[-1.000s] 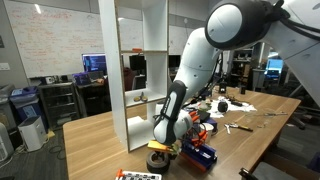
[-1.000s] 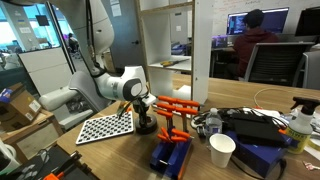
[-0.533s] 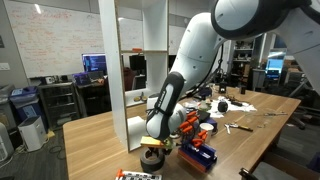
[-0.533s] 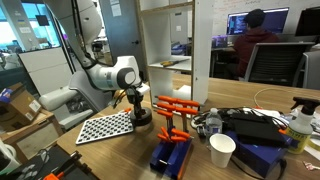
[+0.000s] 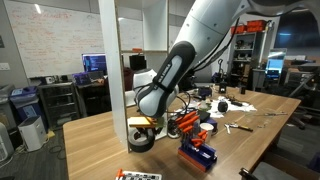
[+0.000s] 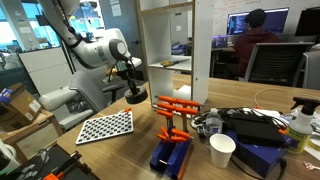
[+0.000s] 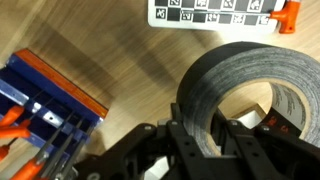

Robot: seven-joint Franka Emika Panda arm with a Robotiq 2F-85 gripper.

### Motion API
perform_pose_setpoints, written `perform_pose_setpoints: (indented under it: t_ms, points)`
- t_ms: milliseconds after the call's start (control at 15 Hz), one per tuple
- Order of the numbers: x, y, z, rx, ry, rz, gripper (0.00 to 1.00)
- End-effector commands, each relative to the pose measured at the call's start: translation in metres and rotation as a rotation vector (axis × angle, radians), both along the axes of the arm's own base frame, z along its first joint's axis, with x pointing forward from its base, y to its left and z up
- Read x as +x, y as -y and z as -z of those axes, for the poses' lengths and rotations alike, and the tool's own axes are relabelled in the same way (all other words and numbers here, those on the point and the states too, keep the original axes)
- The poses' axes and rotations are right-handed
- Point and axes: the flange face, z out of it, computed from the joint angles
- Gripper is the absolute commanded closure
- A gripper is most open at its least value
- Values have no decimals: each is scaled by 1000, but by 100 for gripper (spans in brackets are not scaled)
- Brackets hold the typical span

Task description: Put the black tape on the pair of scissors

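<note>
Holding the black tape (image 7: 205, 80), your jaws were clamped on its wall. It hung above the wooden counter (image 5: 95, 135).

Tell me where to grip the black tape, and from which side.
Pinch the wall of the black tape: one finger in the hollow centre, one outside, from above its open face. It is a thick ring whose hole admits a finger; the gripper holds it so.

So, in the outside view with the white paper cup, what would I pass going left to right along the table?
Checkerboard sheet → black tape, held up in the jaws → blue-and-orange block → white paper cup.
</note>
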Motion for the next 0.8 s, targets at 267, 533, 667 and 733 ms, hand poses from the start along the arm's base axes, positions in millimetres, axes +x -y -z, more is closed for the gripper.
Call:
perform_pose_setpoints:
  t_ms: [267, 533, 667, 733]
  points:
    - [49, -8, -166, -111, 261, -111, 92]
    - [54, -4, -211, -184, 311, -152, 92]
    - [52, 7, -223, -223, 317, -167, 92]
    - [51, 11, -229, -240, 326, -178, 92]
